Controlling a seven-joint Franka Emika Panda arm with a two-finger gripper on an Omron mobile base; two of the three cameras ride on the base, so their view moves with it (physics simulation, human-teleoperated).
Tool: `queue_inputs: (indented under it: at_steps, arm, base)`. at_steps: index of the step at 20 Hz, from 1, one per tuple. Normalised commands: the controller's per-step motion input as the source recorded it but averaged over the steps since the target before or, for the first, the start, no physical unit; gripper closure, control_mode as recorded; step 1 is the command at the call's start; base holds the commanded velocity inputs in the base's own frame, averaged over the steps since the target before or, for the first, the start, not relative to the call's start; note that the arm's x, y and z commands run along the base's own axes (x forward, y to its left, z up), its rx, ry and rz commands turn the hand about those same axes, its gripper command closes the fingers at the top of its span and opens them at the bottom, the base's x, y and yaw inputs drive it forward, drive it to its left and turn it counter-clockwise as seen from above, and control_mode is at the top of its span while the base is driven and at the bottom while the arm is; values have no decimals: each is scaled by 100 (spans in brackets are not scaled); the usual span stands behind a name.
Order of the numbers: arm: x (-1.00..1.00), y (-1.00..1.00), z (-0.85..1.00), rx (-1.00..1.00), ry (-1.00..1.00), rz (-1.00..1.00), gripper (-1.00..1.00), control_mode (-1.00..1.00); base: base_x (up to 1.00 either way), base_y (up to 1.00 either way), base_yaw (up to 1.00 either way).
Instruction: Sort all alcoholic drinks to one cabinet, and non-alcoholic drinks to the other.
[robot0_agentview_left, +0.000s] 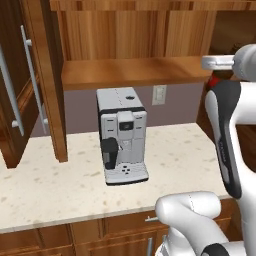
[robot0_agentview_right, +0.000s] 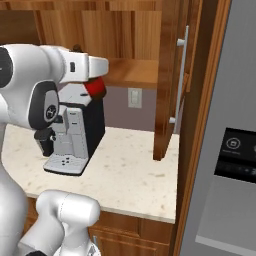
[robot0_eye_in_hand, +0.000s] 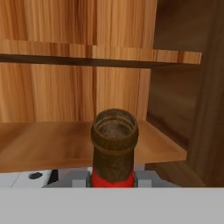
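I have the arm (robot0_agentview_right: 30, 95) raised, elbow bent, forearm reaching level toward three o'clock in the right base view. In the hand view my gripper (robot0_eye_in_hand: 113, 177) sits at six o'clock, jaws clamped on a brown bottle neck (robot0_eye_in_hand: 114, 144).

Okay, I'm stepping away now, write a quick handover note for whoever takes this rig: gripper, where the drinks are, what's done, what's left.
Gripper: shut on a brown bottle, seen down its open neck in the hand view, red at the neck's base.
Position: bottle raised in front of the open upper cabinet, above the lower shelf; not set down yet.
Counter: carries a coffee machine; cabinet doors stand open on both sides.
Done: bottle picked up and lifted to the cabinet.
Left: place it on the shelf, release, then fetch the other drinks, whose places can't be told from here.
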Motion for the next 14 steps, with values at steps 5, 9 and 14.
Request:
queue_inputs:
  at_steps: [5,9,14]
  arm:
    - [25,-3,0,0,-6,-1,100,-100]
    - [27,0,0,0,-4,-1,100,-100]
    - [28,0,0,0,-1,-1,100,-100]
  base:
    - [0,0,0]
    - [0,0,0]
    - [0,0,0]
